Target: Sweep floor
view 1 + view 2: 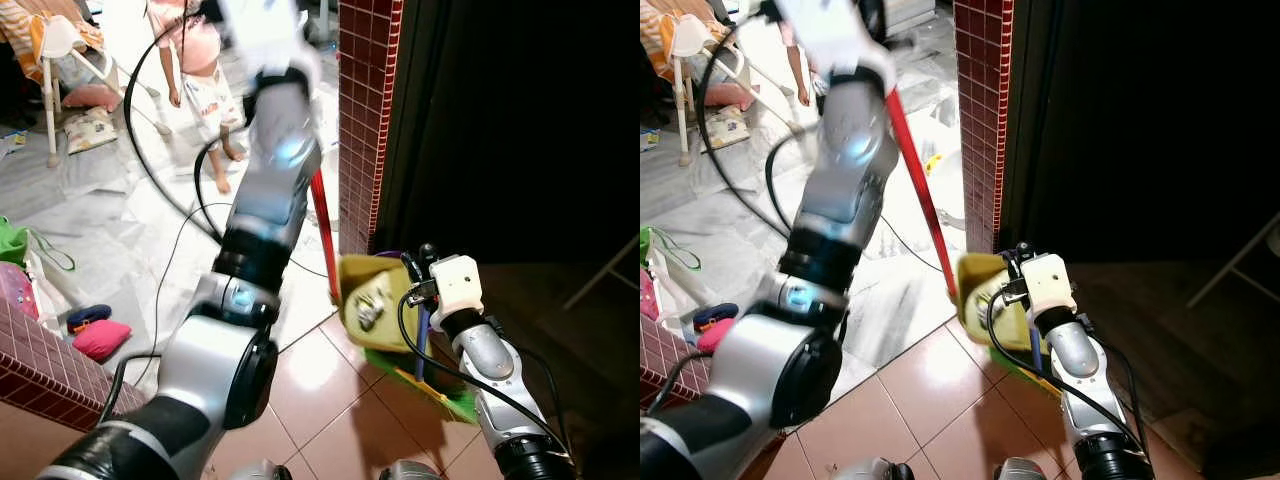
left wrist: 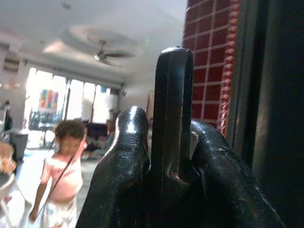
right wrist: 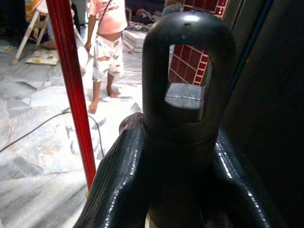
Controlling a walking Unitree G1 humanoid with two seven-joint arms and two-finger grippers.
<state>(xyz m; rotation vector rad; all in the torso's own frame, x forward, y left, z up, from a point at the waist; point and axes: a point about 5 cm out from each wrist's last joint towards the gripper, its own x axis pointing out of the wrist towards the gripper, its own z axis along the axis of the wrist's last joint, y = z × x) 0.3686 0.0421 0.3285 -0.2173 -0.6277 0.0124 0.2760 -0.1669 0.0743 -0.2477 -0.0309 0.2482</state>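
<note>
Right, your left gripper is clamped around the dark top end of the dustpan handle, both black fingers wrapped tight against it. From the head camera you can follow the red dustpan shaft slanting down from that raised left arm to the yellow pan beside the red-tiled pillar. Your right gripper grips the looped black handle of the broom, fingers closed on it. The dustpan hangs tilted over the tan floor tiles, just beside the foot of the pillar, with something small and pale lying in its tray. A person in a pink top stands barefoot on the white marble floor beyond, near a white chair.
</note>
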